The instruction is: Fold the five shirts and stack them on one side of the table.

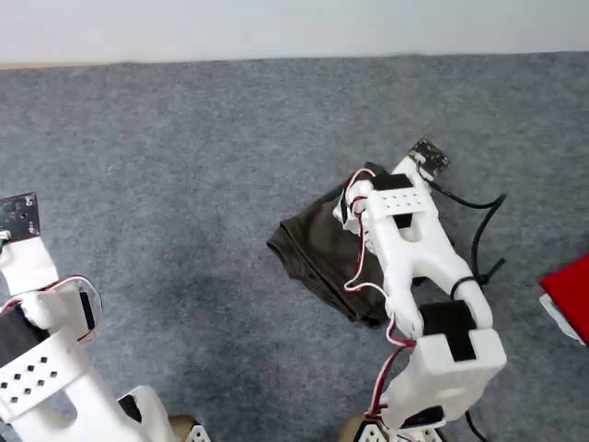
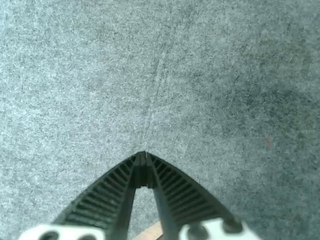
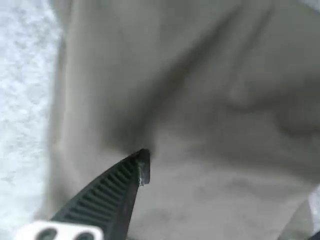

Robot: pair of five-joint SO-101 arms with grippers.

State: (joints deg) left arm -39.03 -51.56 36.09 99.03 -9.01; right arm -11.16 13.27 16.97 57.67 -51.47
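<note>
Table (image 1: 184, 166): your work surface, running from the near edge where both arms are mounted to the far wall. Shirt (image 1: 317, 249): lies bunched on the table, right of centre, well apart from the left arm. Right arm (image 1: 414, 249): stands at your near right and stretches forward over the shirt's right part. Right gripper (image 3: 230, 192): directly above the shirt, one finger (image 3: 132, 172) down on the cloth. Left arm (image 1: 46, 359): at your near left corner. Left gripper (image 2: 145, 156): over bare table, far left of the shirt. Another item (image 1: 571, 290): at the table's right edge, right of the right arm and apart from the shirt.
</note>
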